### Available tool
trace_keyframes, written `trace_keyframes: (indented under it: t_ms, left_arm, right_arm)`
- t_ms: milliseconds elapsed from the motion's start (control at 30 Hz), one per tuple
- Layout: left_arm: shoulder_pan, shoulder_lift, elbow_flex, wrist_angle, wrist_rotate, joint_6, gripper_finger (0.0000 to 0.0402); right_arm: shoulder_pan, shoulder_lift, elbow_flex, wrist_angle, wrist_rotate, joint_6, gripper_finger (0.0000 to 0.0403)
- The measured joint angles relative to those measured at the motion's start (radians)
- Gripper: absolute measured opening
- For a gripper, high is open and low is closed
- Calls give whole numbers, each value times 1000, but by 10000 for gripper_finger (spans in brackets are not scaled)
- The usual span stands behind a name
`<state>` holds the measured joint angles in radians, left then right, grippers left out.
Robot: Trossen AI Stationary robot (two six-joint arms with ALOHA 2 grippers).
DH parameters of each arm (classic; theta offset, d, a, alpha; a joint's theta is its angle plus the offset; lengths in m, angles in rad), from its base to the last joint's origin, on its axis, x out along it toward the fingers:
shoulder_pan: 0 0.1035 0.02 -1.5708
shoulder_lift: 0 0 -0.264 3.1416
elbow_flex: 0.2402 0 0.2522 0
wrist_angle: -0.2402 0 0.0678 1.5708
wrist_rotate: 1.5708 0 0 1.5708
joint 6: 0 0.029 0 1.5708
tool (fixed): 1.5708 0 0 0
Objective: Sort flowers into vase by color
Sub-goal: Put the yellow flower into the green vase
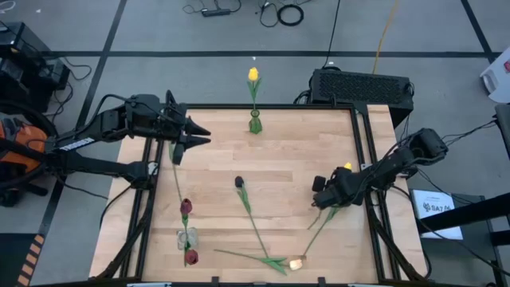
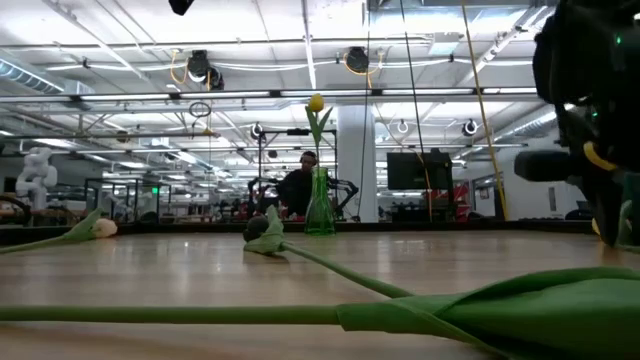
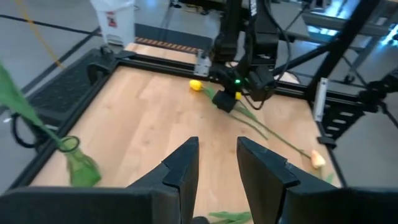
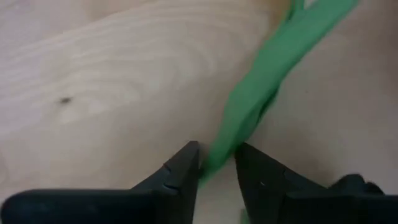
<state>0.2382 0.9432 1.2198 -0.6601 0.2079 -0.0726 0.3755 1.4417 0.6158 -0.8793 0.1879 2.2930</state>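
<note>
**Right gripper closing on a yellow tulip's stem**

Stem and leaf filled the right wrist view, so the flower's head was cut off there; the green stem [image 4: 239, 121] ran between the right gripper's [image 4: 216, 163] two fingers, which were closing on it. From above, the right gripper [image 1: 325, 194] sat low at the right side of the bench [image 1: 287, 151], with the yellow tulip [image 1: 347, 167] head just beyond it, partly hidden by the arm. The left gripper [image 1: 191, 134] hovered at the far left, fingers apart and empty. A green vase [image 1: 255, 123] at the far edge held one yellow tulip upright. A near-black tulip [image 1: 239, 182] lay mid-bench, a peach-pink one [image 1: 296, 263] near the front, and two dark red tulips [image 1: 186, 207] by a clear vase [image 1: 186, 237] at the near left, its outline hard to make out.
</note>
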Motion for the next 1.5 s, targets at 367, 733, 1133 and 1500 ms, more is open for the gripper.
trace_keyframes:
  t_ms: [367, 733, 1133, 1500]
  left_arm:
    - [62, 12, 0, 17, -139, -24, 116]
    - [211, 149, 0, 101, -41, -51, 116]
    - [234, 221, -190, 350, 34, -3, 116]
    - [309, 48, -481, 519, 97, -130, 116]
  right_arm:
    - [-64, -79, -36, 72, 336, -251, 8]
    - [-233, -418, -33, 442, 723, -809, 3]
    - [-527, -506, -30, 1443, 478, -1803, 2]
    - [-729, -159, 253, 1464, 72, -1895, 2]
